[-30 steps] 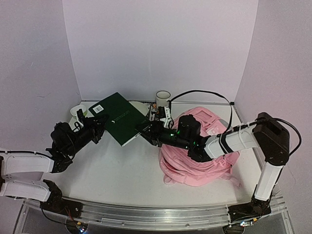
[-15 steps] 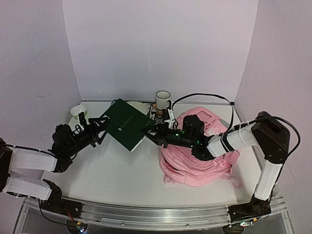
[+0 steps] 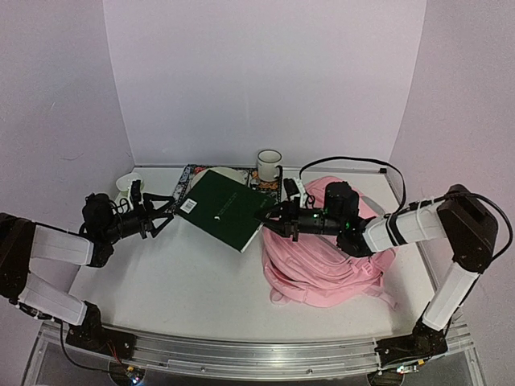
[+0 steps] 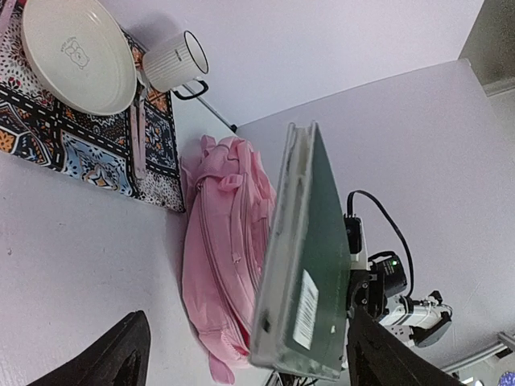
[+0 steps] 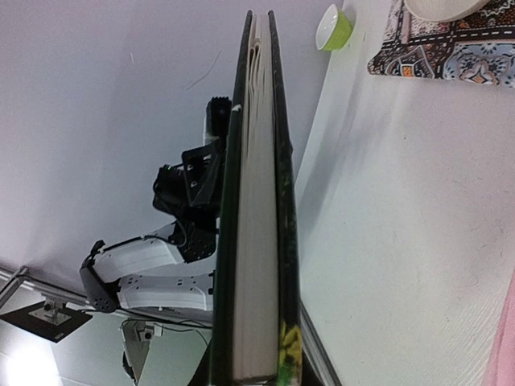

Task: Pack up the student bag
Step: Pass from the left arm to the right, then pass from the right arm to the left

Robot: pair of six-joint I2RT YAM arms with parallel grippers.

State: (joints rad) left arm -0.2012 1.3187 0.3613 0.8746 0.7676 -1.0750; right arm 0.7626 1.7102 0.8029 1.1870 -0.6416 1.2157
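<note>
Book (image 3: 221, 209) pinched by right claw (image 3: 266, 219); left claw (image 3: 166, 213) spread wide.

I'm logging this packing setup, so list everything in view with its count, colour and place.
student bag: one, pink, right side of the table.
book: one, dark green, raised mid-table.
mat: one, patterned, at the back.
plate: one, cream, on the mat.
mug: one, white, beside the plate.
bowl: one, green, back-left corner.
left gripper: one, black, open by the book's left corner.
right gripper: one, black, shut on the book.
</note>
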